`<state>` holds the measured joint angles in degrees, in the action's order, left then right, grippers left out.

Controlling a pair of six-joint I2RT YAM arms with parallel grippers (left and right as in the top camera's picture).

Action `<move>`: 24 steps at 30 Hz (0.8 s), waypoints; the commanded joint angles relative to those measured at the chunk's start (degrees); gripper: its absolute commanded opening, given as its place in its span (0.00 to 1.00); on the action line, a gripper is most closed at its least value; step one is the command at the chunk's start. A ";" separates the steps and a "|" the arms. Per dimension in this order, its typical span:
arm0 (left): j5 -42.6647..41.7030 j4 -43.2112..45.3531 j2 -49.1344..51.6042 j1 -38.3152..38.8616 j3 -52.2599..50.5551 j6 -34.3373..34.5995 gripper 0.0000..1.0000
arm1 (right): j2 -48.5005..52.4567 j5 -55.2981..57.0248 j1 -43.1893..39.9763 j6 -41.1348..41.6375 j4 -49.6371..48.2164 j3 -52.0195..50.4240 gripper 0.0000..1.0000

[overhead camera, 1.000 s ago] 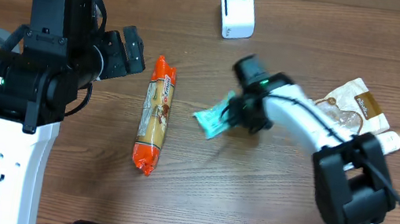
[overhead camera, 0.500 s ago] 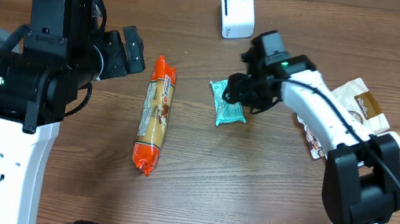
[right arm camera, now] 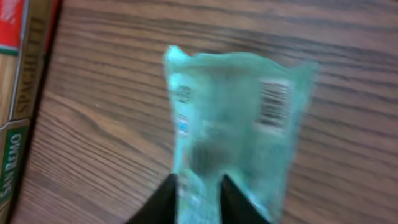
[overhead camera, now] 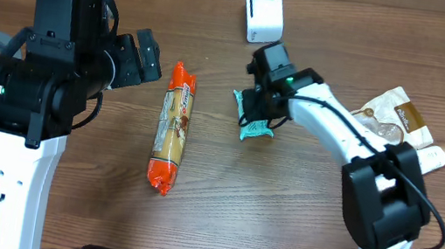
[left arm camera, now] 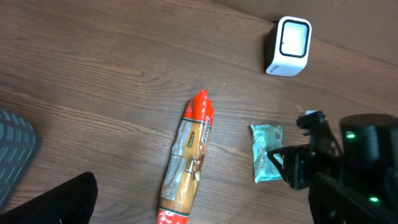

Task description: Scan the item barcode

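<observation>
Teal packet [overhead camera: 255, 129] lies flat on the wooden table [overhead camera: 279, 221], just below the white scanner [overhead camera: 263, 12] and right of the spaghetti pack [overhead camera: 172, 128], apart from both. Right gripper [overhead camera: 260, 108] sits directly over the packet's upper part. Wrist view: packet [right arm camera: 236, 124] fills the frame, barcode [right arm camera: 273, 102] face-up near its far right corner, and its near end runs between the two fingertips [right arm camera: 163, 199]. Jaws drawn narrow, not yet pinching the packet's near edge. Left gripper [overhead camera: 148, 59] hangs spread wide and empty at the far side of the spaghetti pack, well apart from the packet.
</observation>
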<state>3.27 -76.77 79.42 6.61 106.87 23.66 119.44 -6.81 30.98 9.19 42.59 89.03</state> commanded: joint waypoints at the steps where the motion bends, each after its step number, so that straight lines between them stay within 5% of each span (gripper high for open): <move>1: 0.31 0.09 0.09 -0.22 0.90 0.37 1.00 | 2.32 2.93 3.08 -1.75 -2.25 1.03 0.15; 11: 0.31 0.09 0.09 -0.22 0.90 0.37 1.00 | 5.92 2.86 3.48 1.25 -2.80 1.09 0.04; 24: 0.31 0.09 0.09 -0.22 0.90 0.37 0.99 | -4.68 -4.02 -4.92 -1.11 8.02 9.75 0.11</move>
<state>3.27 -76.75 79.42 6.61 106.87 23.66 119.44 -10.13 30.35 10.22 49.76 96.44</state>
